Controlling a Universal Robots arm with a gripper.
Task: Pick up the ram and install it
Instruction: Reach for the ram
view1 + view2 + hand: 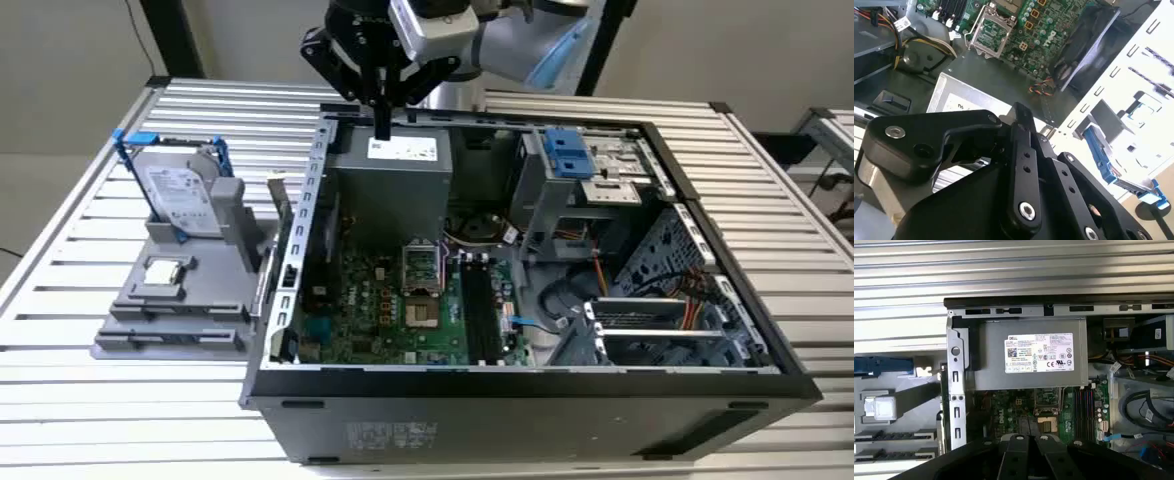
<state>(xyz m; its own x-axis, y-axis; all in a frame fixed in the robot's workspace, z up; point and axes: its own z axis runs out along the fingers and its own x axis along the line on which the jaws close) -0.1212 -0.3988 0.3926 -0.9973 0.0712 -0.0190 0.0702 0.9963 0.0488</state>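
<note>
Currently, the work is at the pick-up step, and the pick-up is not yet done. At the exterior view's left, on the slatted table (80,250), stands a grey holder (174,320). It carries the hard drive (180,195) in its blue bracket and, nearer to the camera, the square processor chip (163,270). On the holder's side that faces the computer, just beside the case wall, a thin card stands on its edge. I take it for an expansion card, though it is seen almost edge-on and I cannot be fully sure. The ram lies in the long, low rails at the holder's near end. Nothing touches it.

More to the right, the gripper (383,122) hangs above the far end of the open case (534,385), over the grey power supply (400,170). Its fingers are together and point down, and there is nothing between them.

Further right and nearer to the camera, on the motherboard (360,300), lie the long dark memory slots (478,310), well apart from the ram.

In my judgement, the next move calls for the fingers to open and to come over a ram stick in the holder's near rails, lined up with its thin side. The stick sits low in its rail. The grip should be firm but light enough not to bend the thin board.
</note>
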